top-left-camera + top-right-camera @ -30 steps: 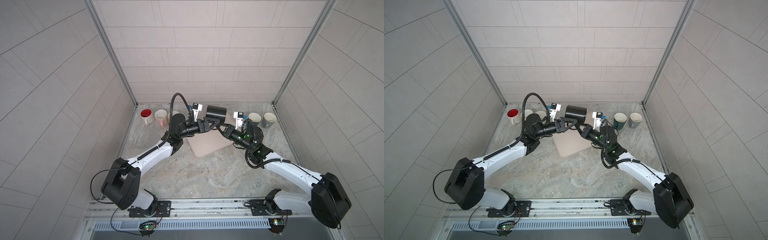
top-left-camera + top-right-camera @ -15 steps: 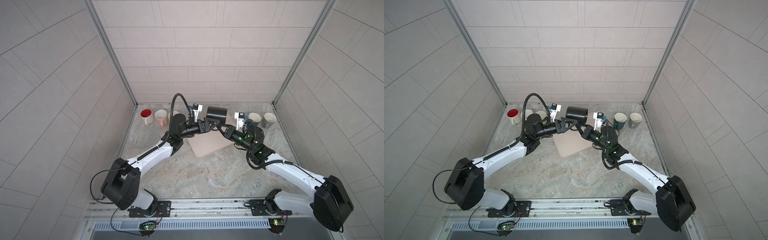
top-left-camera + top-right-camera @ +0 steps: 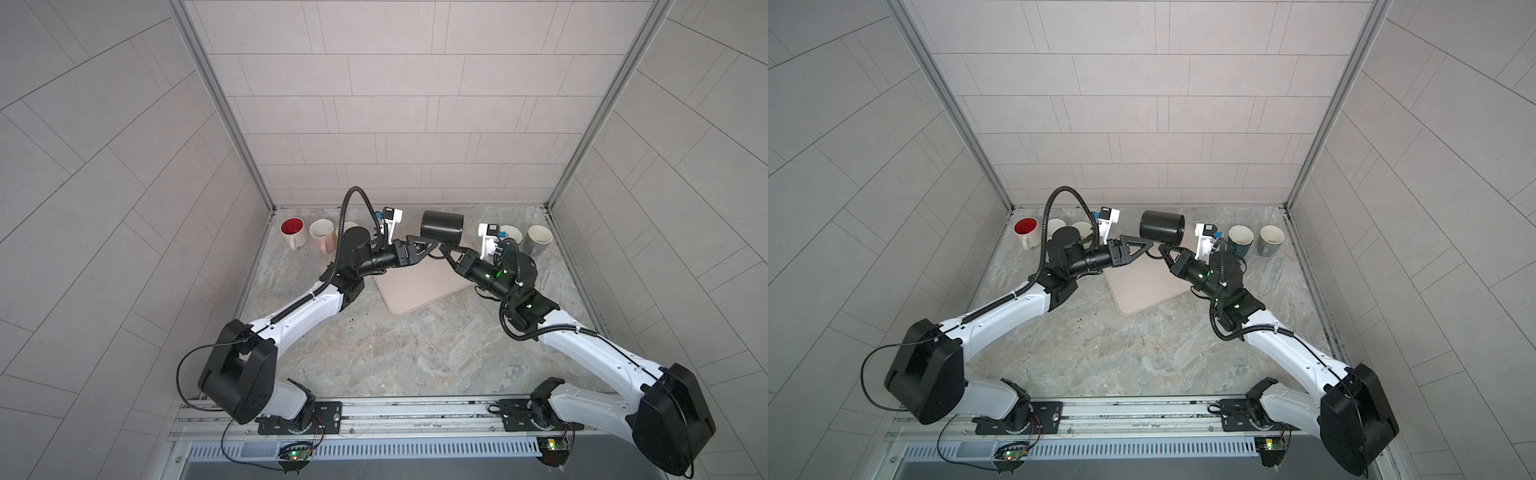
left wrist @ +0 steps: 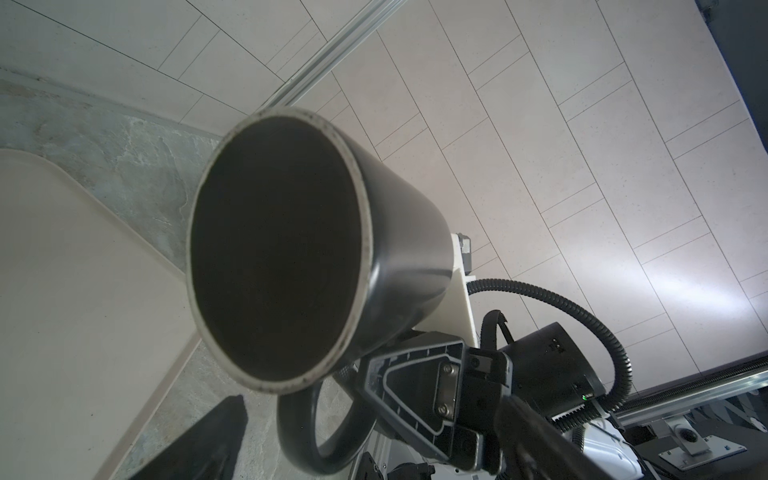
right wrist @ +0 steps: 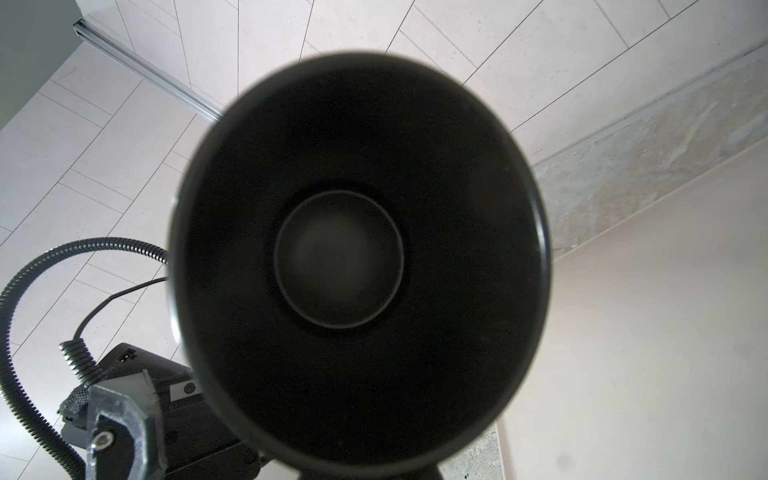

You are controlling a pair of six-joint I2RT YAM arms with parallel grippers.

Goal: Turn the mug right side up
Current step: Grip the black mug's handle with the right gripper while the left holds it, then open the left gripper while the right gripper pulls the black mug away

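The black mug hangs on its side in the air above the back edge of the mat. Its base faces the left arm and shows large in the left wrist view. Its mouth faces the right wrist view. The handle points down, and my right gripper is shut on it from below. My left gripper stands open just under the mug's base end, nothing between its fingers. In the right wrist view the mug hides that gripper's own jaws.
A beige mat lies on the stone table below the mug. Upright mugs line the back wall: a red-lined one and a pinkish one on the left, a teal one and a grey one on the right.
The right gripper has carried the mug slightly to the right. The left gripper stays open in about the same place.
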